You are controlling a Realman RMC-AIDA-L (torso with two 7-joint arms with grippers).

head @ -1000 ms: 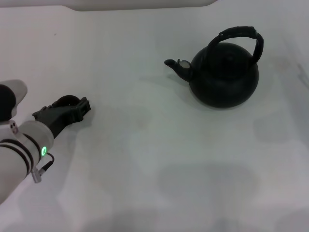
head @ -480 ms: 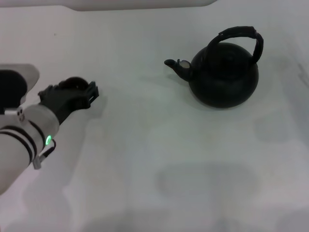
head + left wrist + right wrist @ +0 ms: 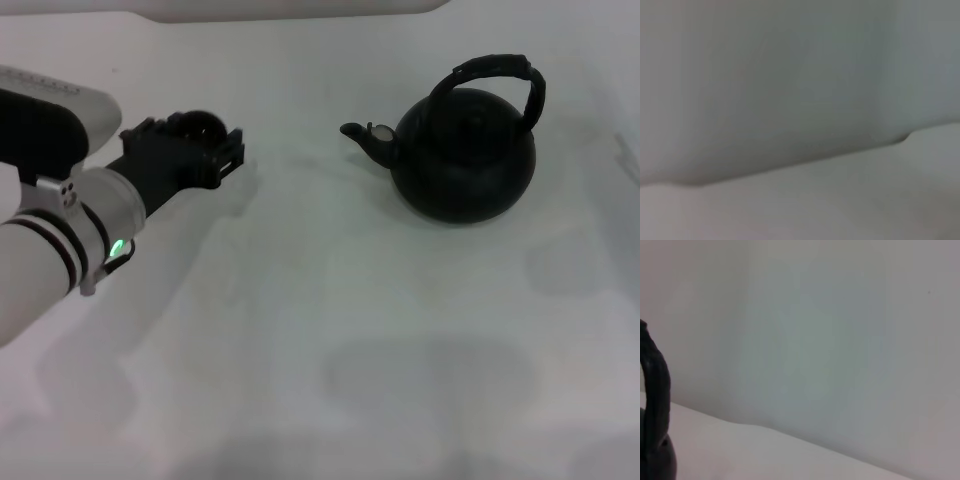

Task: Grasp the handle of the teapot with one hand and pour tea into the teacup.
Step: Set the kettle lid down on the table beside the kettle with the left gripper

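The white table (image 3: 300, 340) lies bare in front of you, with the teapot (image 3: 462, 160) standing upright at the far right. Its spout (image 3: 362, 136) points to your left, toward the left gripper (image 3: 205, 160), so its long axis runs left-right; the handle (image 3: 495, 75) arches over the top along that line. The gripper hovers well apart from the pot, with a round dark thing, perhaps the teacup (image 3: 198, 123), at its fingers; you cannot tell whether they clench it. The right gripper is out of view. Handle ungrasped, pouring not begun.
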